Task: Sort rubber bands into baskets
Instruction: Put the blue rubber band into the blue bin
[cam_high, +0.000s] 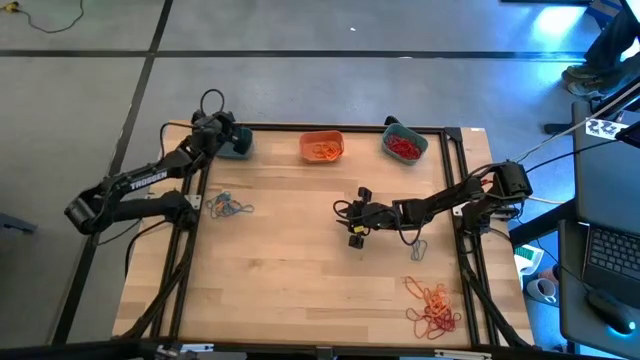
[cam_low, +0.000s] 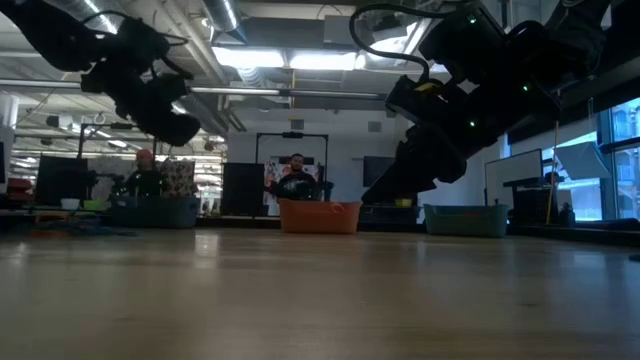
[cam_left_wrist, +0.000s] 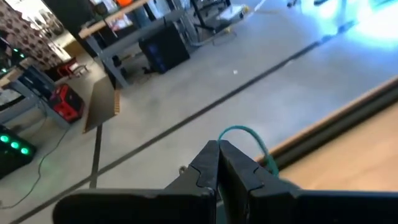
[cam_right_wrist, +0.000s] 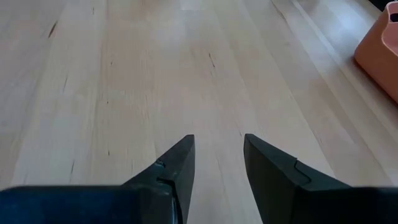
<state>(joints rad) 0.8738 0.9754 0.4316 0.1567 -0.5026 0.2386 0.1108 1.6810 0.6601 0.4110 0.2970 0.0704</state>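
We hold a limp teal band (cam_left_wrist: 249, 138) pinched in left gripper (cam_left_wrist: 217, 155) over left basket (cam_high: 238, 146) | right gripper (cam_right_wrist: 217, 163) apart, empty | pinch one strand.

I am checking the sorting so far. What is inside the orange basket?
The orange basket holds a tangle of orange rubber bands. Its floor beneath them is covered, so I cannot tell whether another colour lies underneath.

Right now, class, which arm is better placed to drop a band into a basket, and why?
Left. The left gripper pinches a teal rubber band above the left teal basket; the right gripper is open and empty mid-table.
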